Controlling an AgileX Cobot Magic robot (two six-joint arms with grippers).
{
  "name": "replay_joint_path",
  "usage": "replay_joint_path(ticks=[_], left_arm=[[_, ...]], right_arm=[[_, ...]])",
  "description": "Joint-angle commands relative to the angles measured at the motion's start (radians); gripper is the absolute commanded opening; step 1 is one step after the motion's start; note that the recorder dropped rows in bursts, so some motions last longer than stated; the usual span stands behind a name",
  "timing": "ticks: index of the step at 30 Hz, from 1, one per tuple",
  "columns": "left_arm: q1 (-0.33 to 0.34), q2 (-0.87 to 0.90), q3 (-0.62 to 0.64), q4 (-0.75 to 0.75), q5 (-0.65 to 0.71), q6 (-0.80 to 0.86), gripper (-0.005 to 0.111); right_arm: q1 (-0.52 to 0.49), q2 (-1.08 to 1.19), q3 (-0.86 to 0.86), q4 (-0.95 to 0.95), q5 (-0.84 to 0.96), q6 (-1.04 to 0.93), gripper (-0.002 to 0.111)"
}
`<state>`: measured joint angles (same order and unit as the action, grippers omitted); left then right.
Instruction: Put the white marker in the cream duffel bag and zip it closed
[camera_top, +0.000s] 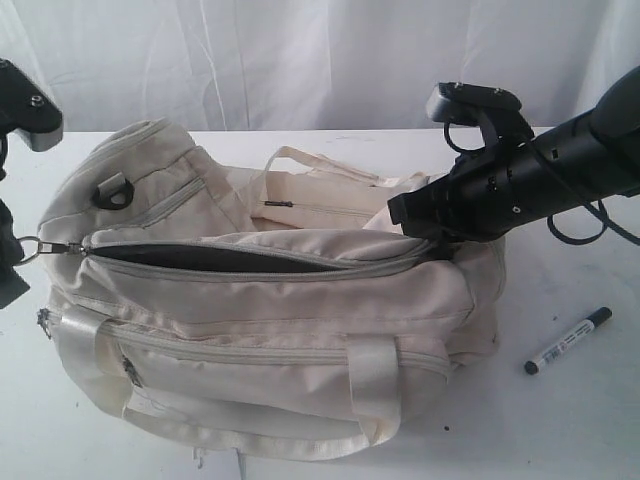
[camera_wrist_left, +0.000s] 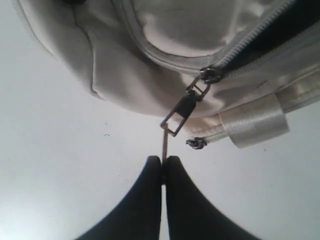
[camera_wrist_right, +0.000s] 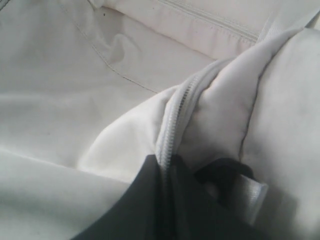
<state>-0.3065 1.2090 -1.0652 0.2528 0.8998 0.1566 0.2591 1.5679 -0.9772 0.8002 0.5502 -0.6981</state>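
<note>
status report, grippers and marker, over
Left gripper shut on ring pull. Right gripper pinching cream duffel bag at zipper end. White marker on table, outside bag; zipper open.

Cabled black arm (camera_top: 540, 175), tapered left tool (camera_wrist_left: 163, 161)

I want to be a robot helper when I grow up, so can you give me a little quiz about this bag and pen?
1. True or false: the white marker is inside the cream duffel bag.
2. What does the left pincer pinch? A) a handle B) the zipper pull C) nothing
3. Fill in: the bag's top zipper is ____.
Key: 1 false, it lies on the table beside the bag. 2 B. 3 open.
</note>
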Motion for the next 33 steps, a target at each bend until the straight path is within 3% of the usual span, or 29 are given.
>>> replay_joint_path(ticks=[1, 7, 21, 24, 29, 33], left_arm=[[0.006, -0.010, 0.007, 0.161, 0.005, -0.102, 0.000], [0.006, 0.007, 0.007, 0.199, -0.054, -0.132, 0.000], [0.006, 0.081, 0.007, 0.057, -0.175, -0.136, 0.000], [0.006, 0.081, 0.007, 0.051, -0.196, -0.136, 0.000], [0.006, 0.081, 0.007, 0.045, -0.201, -0.136, 0.000], [0.006, 0.081, 0.007, 0.043, -0.200, -0.136, 0.000]], right_arm=[[-0.001, -0.010, -0.004, -0.015, -0.015, -0.004, 0.002], [-0.001, -0.012, -0.004, -0.019, -0.015, -0.004, 0.002], [-0.001, -0.088, -0.004, -0.019, 0.038, -0.064, 0.003], [-0.001, -0.090, -0.009, -0.017, 0.108, -0.091, 0.012], [-0.001, -0.101, -0.009, -0.015, 0.164, -0.119, 0.039], [-0.001, -0.135, -0.009, -0.015, 0.158, -0.200, 0.046]])
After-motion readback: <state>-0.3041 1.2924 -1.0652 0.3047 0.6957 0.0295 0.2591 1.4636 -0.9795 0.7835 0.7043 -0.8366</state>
